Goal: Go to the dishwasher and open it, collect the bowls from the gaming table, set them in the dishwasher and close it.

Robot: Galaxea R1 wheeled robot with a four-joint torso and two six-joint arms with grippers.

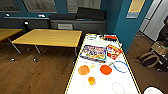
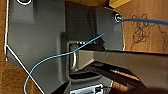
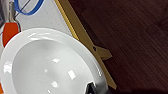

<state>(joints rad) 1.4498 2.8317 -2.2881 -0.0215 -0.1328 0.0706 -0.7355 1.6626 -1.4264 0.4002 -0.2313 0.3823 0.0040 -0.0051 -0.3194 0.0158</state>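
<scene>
1. At our five o'clock, a white bowl (image 3: 53,65) fills the right wrist view; whether fingers clamp it we cannot tell.
2. Ahead at twelve, the white table (image 1: 105,86) carries orange paddles (image 1: 83,70) and a board-game box (image 1: 94,53) — its print unreadable.
3. At ten o'clock, farther off, a wooden table (image 1: 50,37).

On the white table (image 1: 105,86) I count two game boxes (image 1: 94,53), two orange paddles (image 1: 83,69) and one blue ring (image 1: 121,66), and one white bowl (image 3: 47,67) above its edge, with two wooden tables (image 1: 50,37) standing over by the far wall.
</scene>
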